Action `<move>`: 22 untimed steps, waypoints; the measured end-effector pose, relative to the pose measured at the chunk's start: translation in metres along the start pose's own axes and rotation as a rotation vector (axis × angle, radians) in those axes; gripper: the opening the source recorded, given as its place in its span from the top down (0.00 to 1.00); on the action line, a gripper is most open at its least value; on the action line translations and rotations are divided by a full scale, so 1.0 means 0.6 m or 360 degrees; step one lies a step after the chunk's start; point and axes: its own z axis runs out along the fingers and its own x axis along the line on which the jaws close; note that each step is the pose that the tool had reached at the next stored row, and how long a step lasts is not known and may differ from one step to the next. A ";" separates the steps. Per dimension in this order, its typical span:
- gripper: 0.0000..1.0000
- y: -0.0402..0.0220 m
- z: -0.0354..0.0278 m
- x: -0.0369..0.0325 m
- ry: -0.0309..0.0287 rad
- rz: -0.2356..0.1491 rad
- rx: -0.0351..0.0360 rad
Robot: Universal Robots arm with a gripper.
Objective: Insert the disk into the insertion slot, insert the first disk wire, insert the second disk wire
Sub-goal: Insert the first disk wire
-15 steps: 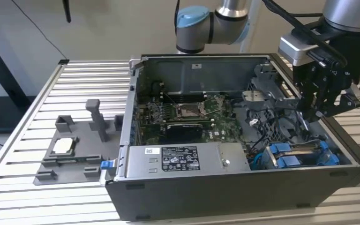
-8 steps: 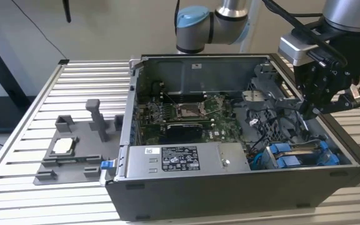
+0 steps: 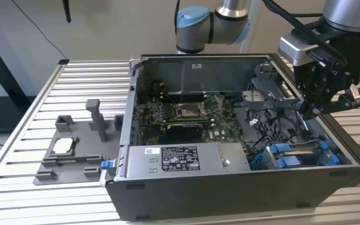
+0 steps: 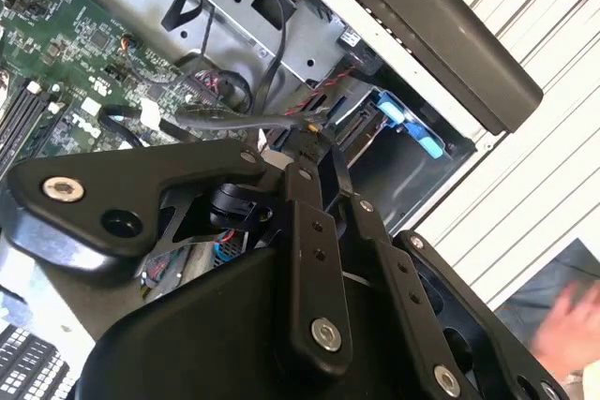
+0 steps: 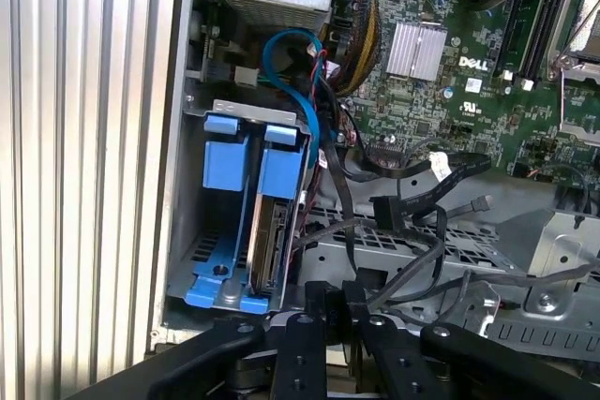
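In the exterior view you find a white-and-black printed label (image 3: pixel 178 157) on the long silver box (image 3: pixel 233 159); its lines are too small to read. In the first wrist view, white lettering (image 5: pixel 477 63) stands on the green circuit board (image 5: pixel 422 110).

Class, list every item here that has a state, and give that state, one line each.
Dark grey computer case: open, side panel off.
Dark grey sheet-metal drive cage: occupied.
Silver-grey disk in blue carrier: inserted in that cage.
Small square silver chip: lying in grey tray, outside the case.
Black gripper: above the case interior.
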 end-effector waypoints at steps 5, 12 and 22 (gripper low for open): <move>0.80 0.000 0.000 0.000 0.00004 0.0000 0.0001; 0.73 0.008 -0.009 -0.002 0.00061 -0.0003 0.0041; 0.73 0.027 -0.005 -0.006 0.00432 -0.0014 0.0140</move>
